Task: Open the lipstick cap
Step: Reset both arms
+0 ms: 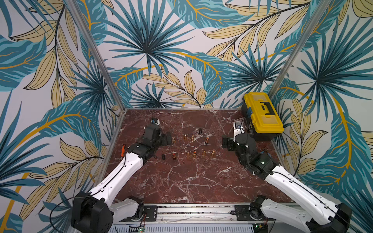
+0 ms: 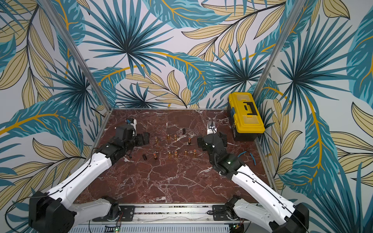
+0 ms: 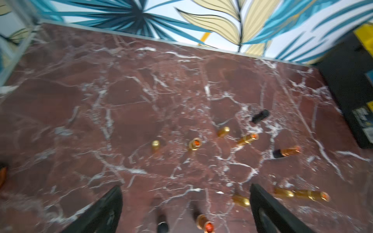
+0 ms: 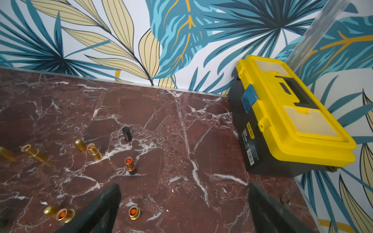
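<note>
hovering above the marble table [image 1: 181, 181], left gripper [image 3: 185, 186] and right gripper [image 4: 184, 185] gape wide, empty, flanking uncapped lipsticks [image 4: 130, 165].

The left wrist view is smeared throughout, so the small gold lipstick tubes [image 3: 247, 139] on the dark red marble bench [image 3: 101, 111] have soft outlines. The left pincer [image 3: 185, 186] shows only its black fingers [image 3: 105, 211], cut by the frame. The frame also cuts a black cap [image 3: 162, 227], an orange shape [image 3: 2, 177] and the yellow-lidded black plastic toolbox [image 3: 347, 84]. In the right wrist view the right pincer [image 4: 184, 185] is likewise cropped, and one finger [image 4: 96, 211] hides part of a gold tube [image 4: 64, 214]. In both top views the tubes are too small to tell cap from base.
</note>
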`<state>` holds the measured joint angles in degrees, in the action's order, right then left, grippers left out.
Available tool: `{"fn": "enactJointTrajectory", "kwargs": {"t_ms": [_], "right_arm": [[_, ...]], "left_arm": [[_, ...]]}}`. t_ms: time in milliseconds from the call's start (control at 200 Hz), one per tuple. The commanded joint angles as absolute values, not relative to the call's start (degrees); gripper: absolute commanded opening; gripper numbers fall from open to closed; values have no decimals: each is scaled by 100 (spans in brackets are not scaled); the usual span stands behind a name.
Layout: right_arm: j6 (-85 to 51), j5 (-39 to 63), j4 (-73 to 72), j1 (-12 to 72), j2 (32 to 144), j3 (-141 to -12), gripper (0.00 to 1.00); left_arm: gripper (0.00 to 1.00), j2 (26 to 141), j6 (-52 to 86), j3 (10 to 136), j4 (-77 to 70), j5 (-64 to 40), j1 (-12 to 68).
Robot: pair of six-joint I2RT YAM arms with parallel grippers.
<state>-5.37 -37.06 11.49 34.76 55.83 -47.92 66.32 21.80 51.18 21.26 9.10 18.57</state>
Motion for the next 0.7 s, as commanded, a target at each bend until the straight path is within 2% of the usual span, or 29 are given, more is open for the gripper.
{"fn": "enactJointTrajectory", "kwargs": {"t_ms": [0,135,255,325,481,586,696], "right_arm": [[82,-3323,-510,3065,5340,-3783,100],[-397,-3263,-727,2496,5612,-3452,100],[116,-3731,-1752,2358,5901,-2968,100],[306,-3161,-2744,1981,6002,-2453,100],[105,-2377,-3401,1133,6769,-2083,100],[99,-2169,-4226,735,7218,-1886,100],[-200,-1240,-4477,225,7689,-2068,100]], "left_arm": [[100,6391,1326,4329,1250,1000,1409],[99,6523,822,3235,-389,1221,923],[100,6978,475,2808,-1644,1362,584],[100,7531,418,2769,-2353,1400,388],[100,8398,-20,3247,-2815,888,266],[100,8573,-62,3106,-3307,952,256],[99,8486,74,2598,-4088,1149,222]]}}
